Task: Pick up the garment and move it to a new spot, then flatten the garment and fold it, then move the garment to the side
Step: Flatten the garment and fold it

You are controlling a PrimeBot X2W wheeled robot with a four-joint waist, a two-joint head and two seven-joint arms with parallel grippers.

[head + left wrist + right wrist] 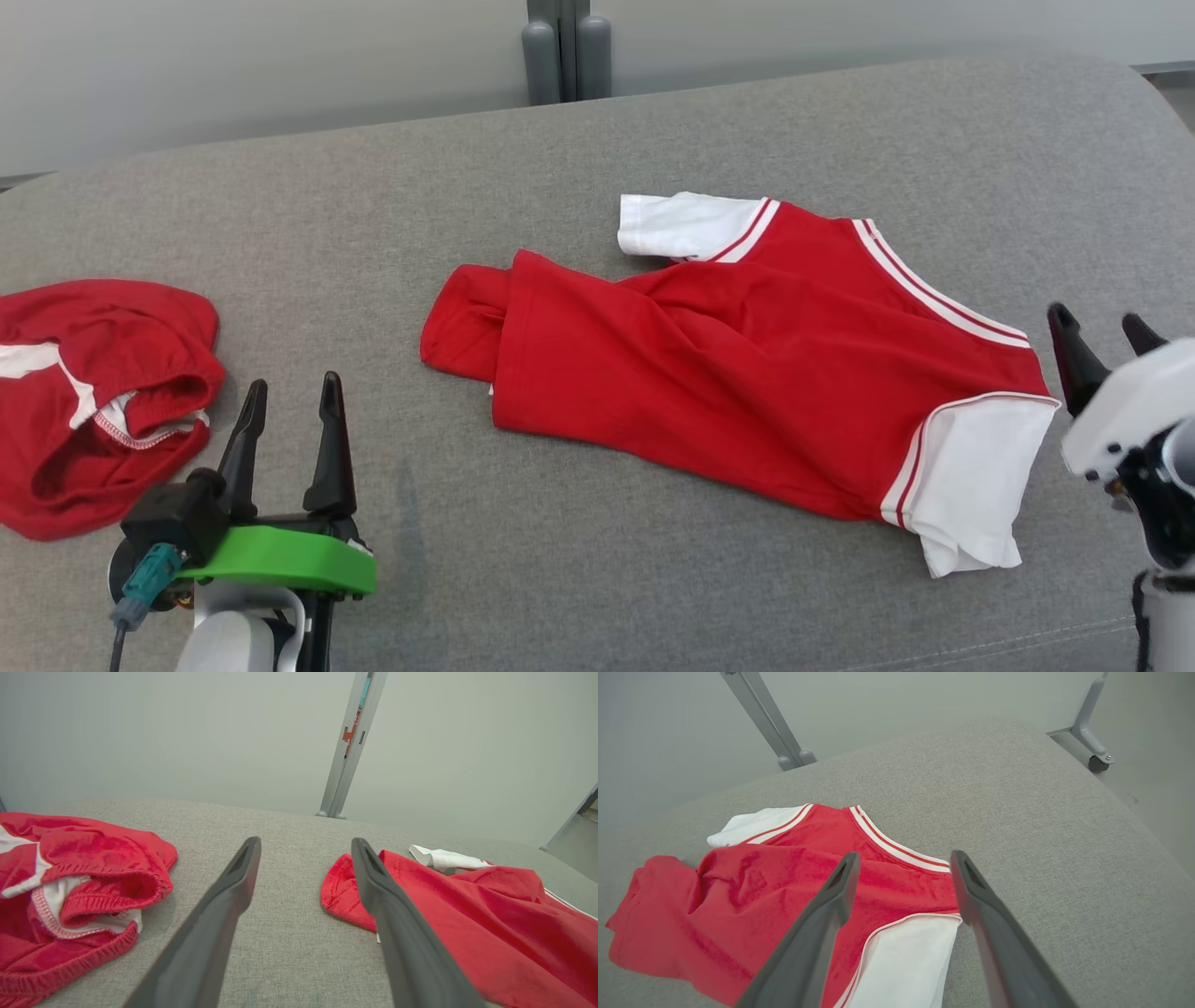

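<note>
**Head view.** The garment [747, 373] was a red T-shirt with white sleeves and white-striped trim. It lay partly flattened on the grey padded surface [560, 159], a little right of centre. Its hem end was bunched and folded over towards the robot's left, and its collar edge faced right. The far sleeve [686, 224] lay at the back. The near sleeve [971, 485] lay at the front right corner of the cloth. A second red garment [93, 401], crumpled and showing a stitched elastic band, lay at the far left, well apart from the T-shirt. A grey post [565, 47] stood behind the far edge of the surface.

**Grippers.** The left gripper [293, 383] stood at the lower left, between the two garments. Its fingers were spread and nothing lay between them. The right gripper [1097, 317] stood at the right edge, just beside the shoulder of the T-shirt — fingers likewise spread wide and empty.

**Wrist views.** Along the left gripper [306, 842], bare grey fabric lay between the fingers, with the bunched hem just to one side. The fingers of the right gripper [905, 855] framed the striped collar edge and the near sleeve. Their tips were well above the cloth, not touching it.
</note>
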